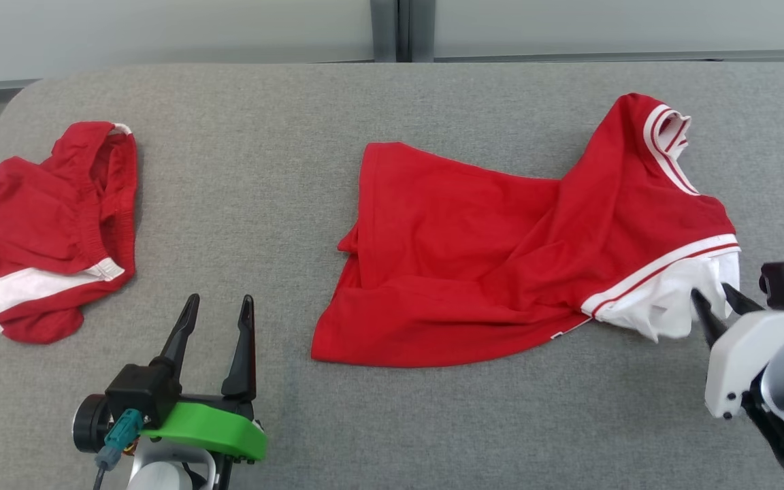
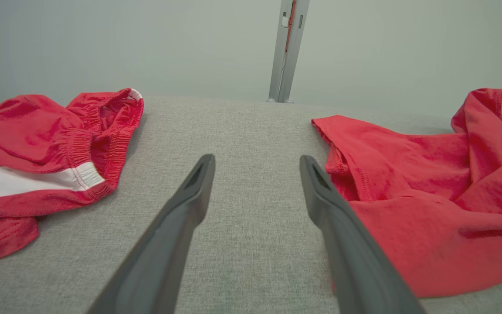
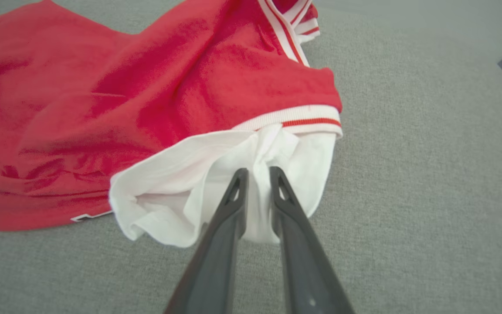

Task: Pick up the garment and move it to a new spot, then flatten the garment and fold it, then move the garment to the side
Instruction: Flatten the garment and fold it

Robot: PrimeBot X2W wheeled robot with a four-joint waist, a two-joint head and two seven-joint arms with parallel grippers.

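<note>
A red shirt (image 1: 474, 258) with white-striped trim lies rumpled on the grey padded table (image 1: 283, 109), right of centre. Its white sleeve (image 1: 657, 306) sticks out at the lower right. My right gripper (image 1: 710, 292) is at that sleeve. In the right wrist view its fingers are opening around a bunch of the white sleeve (image 3: 181, 183), between the right gripper (image 3: 258, 172) tips just below the striped cuff. My left gripper (image 1: 220, 299) stands open over bare table, left of the shirt's bottom hem. In the left wrist view the left gripper (image 2: 257, 159) holds nothing and the shirt (image 2: 429, 196) lies beside its right finger.
A second garment, red shorts (image 1: 45, 224) with a white band, lies crumpled at the table's left edge, also seen as shorts (image 2: 37, 144) left of my left fingers. Pale wall panels and a grey post (image 1: 402, 30) stand behind the table's far edge.
</note>
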